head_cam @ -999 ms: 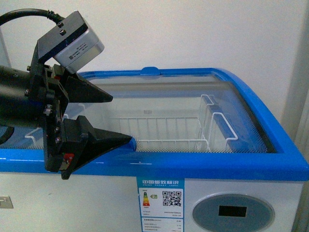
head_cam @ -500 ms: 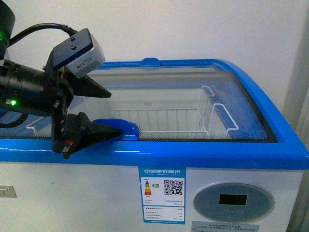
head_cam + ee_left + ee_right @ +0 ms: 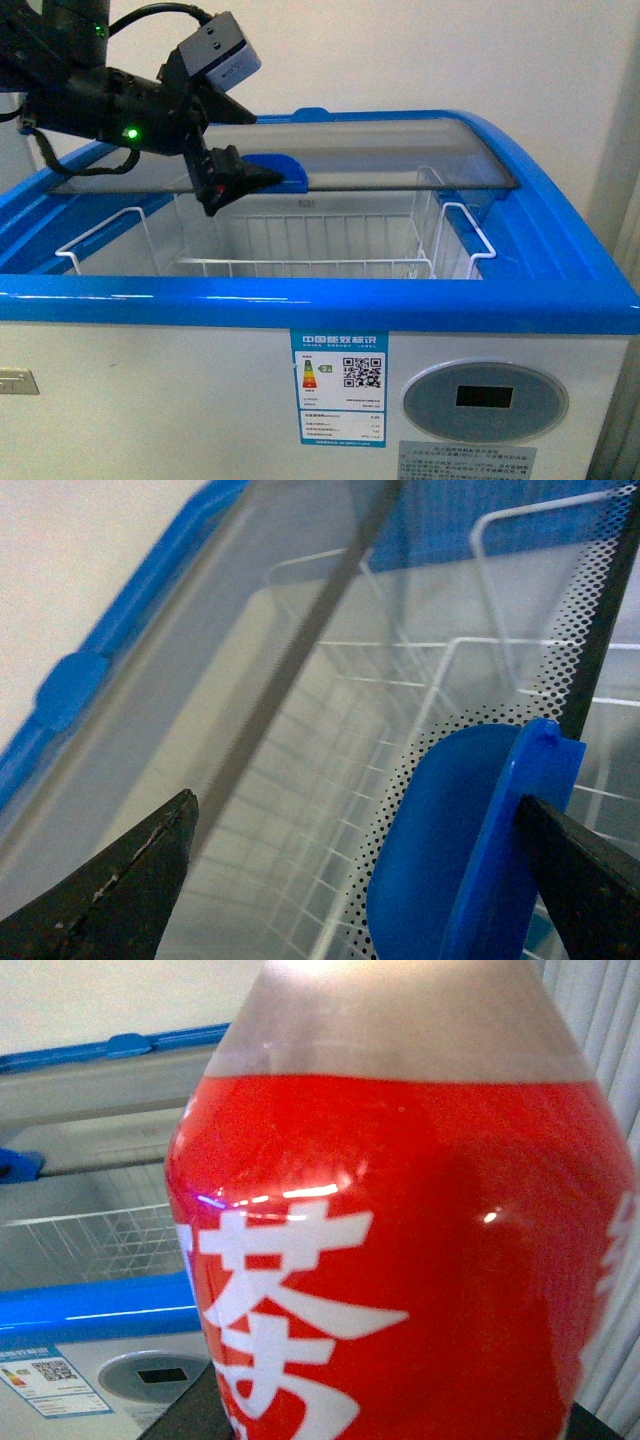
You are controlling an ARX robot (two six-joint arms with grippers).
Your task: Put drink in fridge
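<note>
Left claw (image 3: 262, 150): open, jaws spread wide. Lower finger (image 3: 235, 178) touches the blue handle (image 3: 285, 170) of the glass top (image 3: 400, 155); upper finger is above the pane, clear of it. In the left wrist view the handle (image 3: 470, 850) stands between the two black fingers, close against one finger (image 3: 580, 870) and well apart from the other. In the front view the claw sits at 10 o'clock.

Glass top covers the rear part of the fridge (image 3: 300, 300). The front part is uncovered, at 6 o'clock from the handle. White wire basket (image 3: 300, 240) shows inside, nothing in it.

Right claw (image 3: 385, 1425): only dark slivers show either side of the drink (image 3: 400, 1260); it grips the bottle. The red label with white characters fills that view. The drink is outside the fridge, which lies beyond it.

Fridge front: energy label (image 3: 339, 388) at 6 o'clock, oval display panel (image 3: 485, 400) at 5 o'clock.
</note>
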